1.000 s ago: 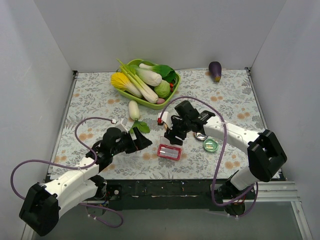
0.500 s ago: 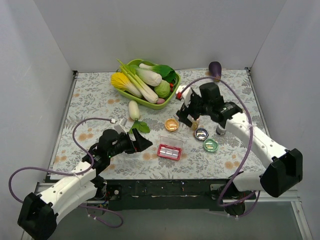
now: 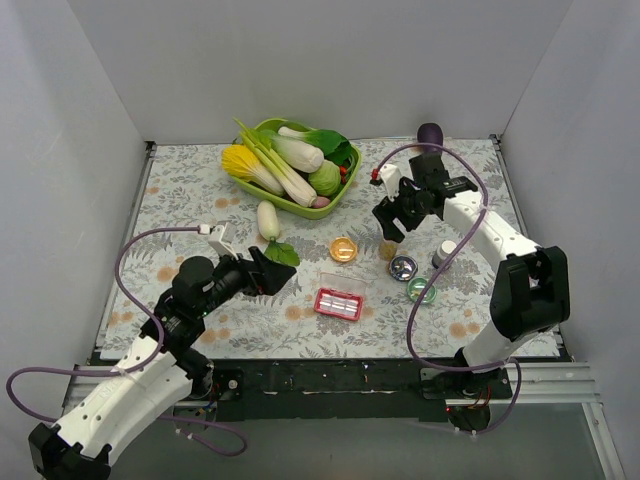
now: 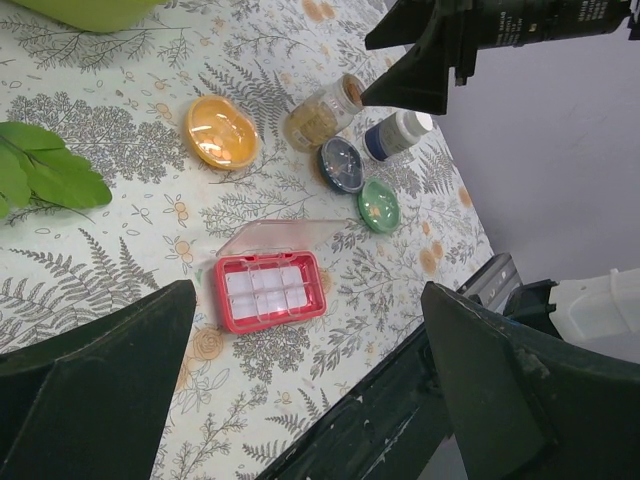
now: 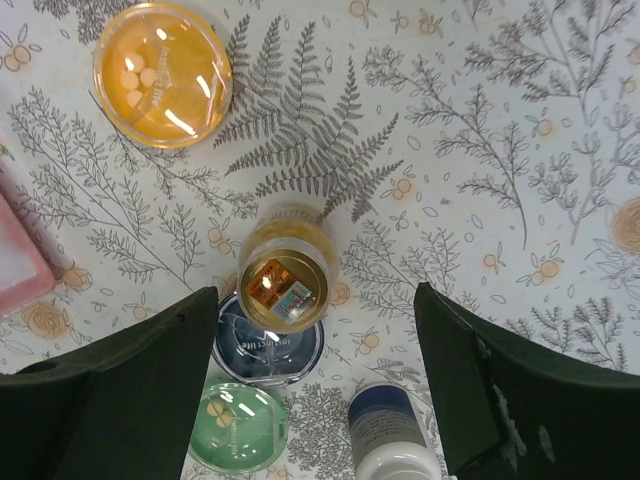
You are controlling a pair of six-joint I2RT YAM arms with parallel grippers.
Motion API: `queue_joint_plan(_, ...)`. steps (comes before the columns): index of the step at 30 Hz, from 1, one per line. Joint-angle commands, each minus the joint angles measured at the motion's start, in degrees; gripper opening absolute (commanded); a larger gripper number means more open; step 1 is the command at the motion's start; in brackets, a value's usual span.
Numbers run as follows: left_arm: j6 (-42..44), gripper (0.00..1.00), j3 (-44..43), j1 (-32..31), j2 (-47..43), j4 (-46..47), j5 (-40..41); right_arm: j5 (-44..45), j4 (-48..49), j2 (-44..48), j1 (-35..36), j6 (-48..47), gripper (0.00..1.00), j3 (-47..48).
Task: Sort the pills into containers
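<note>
Since a second ago the right arm has swung off the pink box to the far right, and the left arm has raised its gripper.

Nearest, the left gripper [image 3: 280, 272] hangs with its fingers wide apart and nothing between them, beside a green leaf [image 3: 284, 253]. Just right of it the pink box [image 4: 268, 290] lies on the surface [image 3: 180, 200] with its clear lid up. The compartments look pale, and I cannot tell whether any hold pills.

Beyond the box, loose pills [image 5: 140, 72] sit in the orange dish [image 5: 160, 72], and a few more in the green dish [image 5: 238, 440]. A blue dish [image 5: 265, 350] lies between the two. So most of the sorting looks left to do.

The right gripper [image 3: 393, 228] hovers over the amber bottle [image 5: 288, 280], fingers spread and clear of it. The white-capped bottle [image 5: 385, 440] stands close by, to the right of the dishes.

Farther off are a white radish [image 3: 267, 220], the green bowl [image 3: 262, 190] of vegetables, and an aubergine [image 3: 430, 140], all well apart from the work.
</note>
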State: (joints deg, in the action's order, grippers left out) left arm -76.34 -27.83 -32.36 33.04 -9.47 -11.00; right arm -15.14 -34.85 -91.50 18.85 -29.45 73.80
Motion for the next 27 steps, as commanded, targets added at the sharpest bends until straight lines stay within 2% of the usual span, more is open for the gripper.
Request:
queue_joint_plan(1,1.0,0.98,-0.1,0.4,-2.3,-1.7,-0.4,-0.2,-3.6,-2.3,0.0,-1.3,0.85,3.3)
queue_joint_plan(10,1.2,0.98,0.1,0.3,-1.9,-1.2,-2.1,-1.9,-5.4,-5.6,0.2,-0.9,0.73,4.4)
queue_joint_plan(13,2.3,0.98,0.4,0.3,-1.1,0.0,-4.4,-2.6,-5.8,-6.1,0.2,-0.9,0.70,4.7)
queue_joint_plan(17,4.8,0.98,0.0,0.4,2.0,2.0,-11.6,-2.9,-6.2,-6.8,0.2,-1.1,0.63,5.0)
queue_joint_plan(19,5.8,0.98,-0.1,0.4,3.3,2.4,-14.3,-3.1,-6.0,-6.7,0.2,-1.2,0.56,5.0)
queue_joint_plan(20,7.2,0.98,-0.1,0.4,4.3,3.1,-15.2,-3.1,-6.0,-6.5,0.2,-1.3,0.45,5.0)
queue_joint_plan(23,9.5,0.98,1.0,0.3,4.8,6.8,-18.9,-3.6,-5.8,-4.8,0.2,-1.8,0.26,4.6)
queue_joint_plan(27,11.9,0.98,2.9,-0.3,5.0,13.2,-21.7,-4.2,-4.7,0.8,0.1,-2.5,0.18,4.4)
